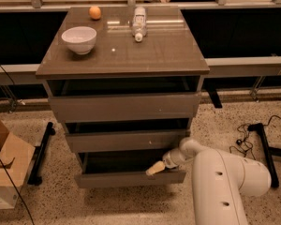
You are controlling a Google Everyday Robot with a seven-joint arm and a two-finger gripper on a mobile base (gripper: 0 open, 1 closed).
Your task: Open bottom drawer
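The bottom drawer (pixel 126 178) is the lowest of three grey-brown flat fronts on the cabinet (pixel 126 60). It stands pulled out a little, with a dark gap above its front. My gripper (pixel 155 168) reaches in from the right over the drawer's top edge, its pale fingertips hooked just behind the front near the right side. My white arm (pixel 225 182) comes up from the lower right.
On the glossy top are a white bowl (pixel 79 39), an orange (pixel 95 12) and a lying bottle (pixel 139 22). A cardboard box (pixel 4 163) sits at the left on the floor. Black stand legs (pixel 40 153) and cables (pixel 246 142) lie on either side.
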